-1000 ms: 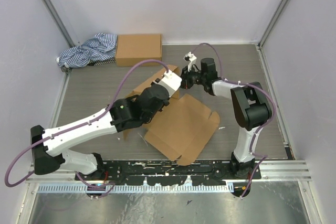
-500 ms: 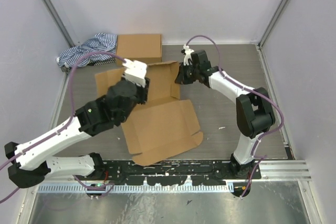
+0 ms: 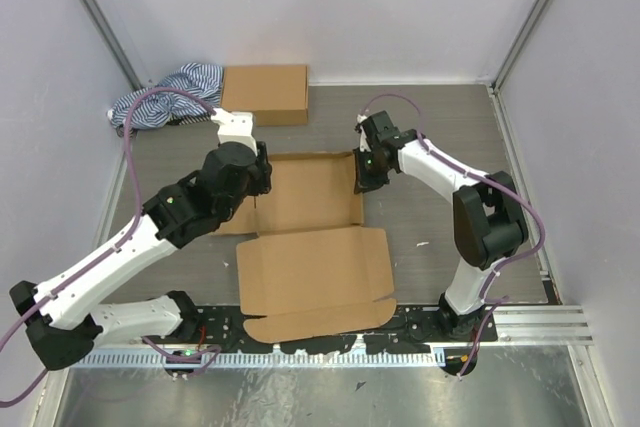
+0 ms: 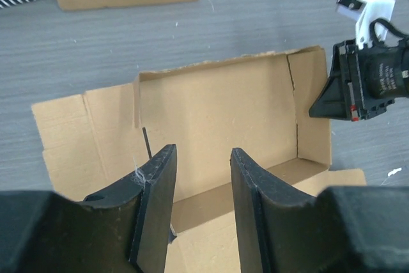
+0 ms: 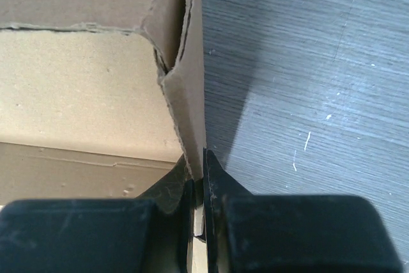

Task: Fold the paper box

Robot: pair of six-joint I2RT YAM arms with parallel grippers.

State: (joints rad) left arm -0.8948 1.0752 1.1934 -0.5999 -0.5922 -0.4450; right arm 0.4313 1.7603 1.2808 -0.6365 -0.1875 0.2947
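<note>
The right gripper [image 5: 199, 159] is clamping the box [image 3: 310, 192] by its right wall at frame centre; the left gripper [image 4: 202, 151] is hovering part-open, empty, above it.

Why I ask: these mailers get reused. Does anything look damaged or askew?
Mild wear only. The paper box has a ragged, creased corner where its upright right wall, pinched in the right hand, meets the far wall. Its left flap lies flat, so the tray is lopsided. A striped cloth sits crumpled in the far-left corner.
</note>
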